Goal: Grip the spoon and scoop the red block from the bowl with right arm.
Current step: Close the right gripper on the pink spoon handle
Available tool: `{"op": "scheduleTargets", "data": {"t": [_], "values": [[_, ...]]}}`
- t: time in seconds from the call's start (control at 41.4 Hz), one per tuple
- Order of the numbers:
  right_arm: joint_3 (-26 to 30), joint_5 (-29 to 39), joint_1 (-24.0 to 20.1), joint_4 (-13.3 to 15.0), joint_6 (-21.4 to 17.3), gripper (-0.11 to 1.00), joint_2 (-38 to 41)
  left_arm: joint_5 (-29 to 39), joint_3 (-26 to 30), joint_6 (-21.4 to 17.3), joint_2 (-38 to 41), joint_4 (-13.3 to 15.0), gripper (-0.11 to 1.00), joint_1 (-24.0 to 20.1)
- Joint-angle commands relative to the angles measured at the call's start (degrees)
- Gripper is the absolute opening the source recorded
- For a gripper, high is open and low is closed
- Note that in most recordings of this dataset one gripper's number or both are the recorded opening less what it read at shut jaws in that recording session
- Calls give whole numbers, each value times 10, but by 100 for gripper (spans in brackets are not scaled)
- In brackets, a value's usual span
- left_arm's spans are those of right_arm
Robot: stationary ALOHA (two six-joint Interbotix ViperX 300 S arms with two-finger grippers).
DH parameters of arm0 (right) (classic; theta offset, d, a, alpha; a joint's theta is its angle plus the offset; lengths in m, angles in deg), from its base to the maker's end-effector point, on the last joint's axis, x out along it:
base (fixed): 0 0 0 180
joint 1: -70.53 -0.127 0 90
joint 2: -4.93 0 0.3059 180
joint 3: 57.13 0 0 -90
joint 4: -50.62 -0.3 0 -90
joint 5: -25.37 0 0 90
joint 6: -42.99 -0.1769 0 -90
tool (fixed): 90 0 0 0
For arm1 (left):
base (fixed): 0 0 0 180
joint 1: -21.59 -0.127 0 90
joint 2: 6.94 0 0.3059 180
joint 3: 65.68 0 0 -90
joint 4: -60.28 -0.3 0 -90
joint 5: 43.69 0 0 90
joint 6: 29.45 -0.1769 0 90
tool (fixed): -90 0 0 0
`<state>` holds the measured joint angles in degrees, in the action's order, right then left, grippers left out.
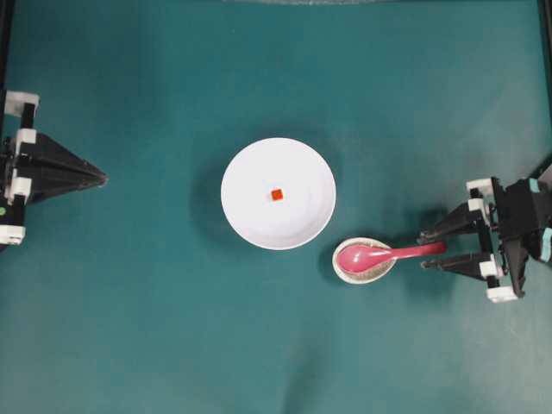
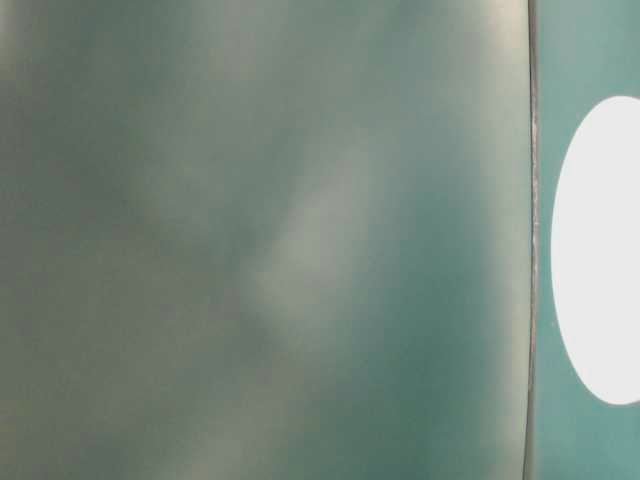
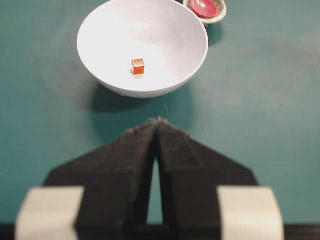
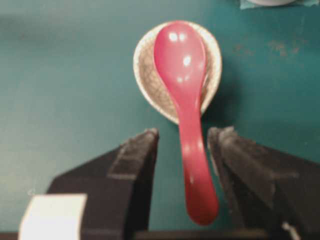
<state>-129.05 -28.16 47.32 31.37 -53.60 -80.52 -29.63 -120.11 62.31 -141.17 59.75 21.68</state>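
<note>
Green table surface [image 1: 155,328], seen from overhead. At the far left edge the left gripper [image 1: 102,178] is parked, its two black fingers pressed together into a single point aimed toward the centre; nothing is held. In the left wrist view the same fingers [image 3: 130,165] are seen meeting at the tips, with only a thin slit between them further back. Near the middle of the table the bowl [image 1: 250,164] is set, white and round, well apart from the left gripper. The red block [image 1: 277,195] is lying on the bowl's floor, close to its centre, resting flat. Just to the lower right of the bowl a small speckled dish [image 1: 352,275] is placed, near the bowl's rim though contact cannot be judged. The spoon [image 1: 379,255] is laid with its scoop in that dish and its handle stretched out to the right. At the right, the right gripper [image 1: 434,249] is spread wide, one finger on each side of the handle's end; in the right wrist view gaps are seen between the handle and both fingers [image 4: 135,165], so the spoon is bracketed but not pinched. The table-level view is blurred; only a white oval at its right edge is made out.
</note>
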Motion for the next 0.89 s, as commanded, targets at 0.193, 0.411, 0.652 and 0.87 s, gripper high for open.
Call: {"op": "scheduleTargets", "data": {"t": [0.193, 0.411, 0.652, 0.87], "values": [[11, -17, -5, -2, -1, 52, 41, -3, 16, 0, 3, -2, 0, 1], [11, -21, -5, -2, 3, 52, 45, -3, 16, 0, 3, -2, 0, 1], [11, -21, -5, -1, 5, 52, 45, -3, 15, -1, 4, -2, 0, 1], [12, -21, -5, -1, 15, 51, 46, -3, 15, -1, 4, -2, 0, 1]]}}
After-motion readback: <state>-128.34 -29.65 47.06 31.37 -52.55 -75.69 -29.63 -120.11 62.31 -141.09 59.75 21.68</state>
